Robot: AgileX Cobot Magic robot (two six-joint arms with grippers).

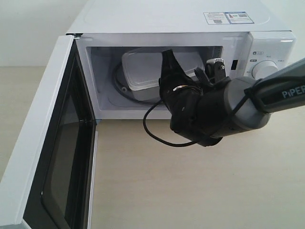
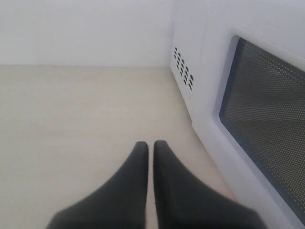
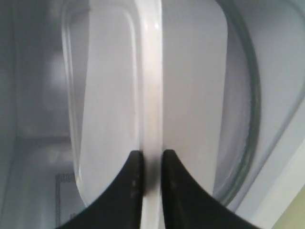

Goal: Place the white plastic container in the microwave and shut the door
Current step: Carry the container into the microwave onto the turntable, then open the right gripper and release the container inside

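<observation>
right wrist view: the black right gripper [image 3: 148,155] pinches the flat lip of the shallow white plastic container [image 3: 105,95], which is inside the white countertop microwave [image 1: 167,19], over its glass turntable [image 3: 252,119]. the wide white door [image 1: 43,143] stands open. the left gripper [image 2: 150,145] hangs above the pale table [image 2: 71,119], fingers pressed together.

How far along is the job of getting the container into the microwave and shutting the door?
Done: the shallow white plastic container is inside the white countertop microwave, over the glass turntable. In hand: the right gripper is clamped on the container's lip. Left: release, pull the arm out, and swing shut the wide white door, which stands fully open.
</observation>
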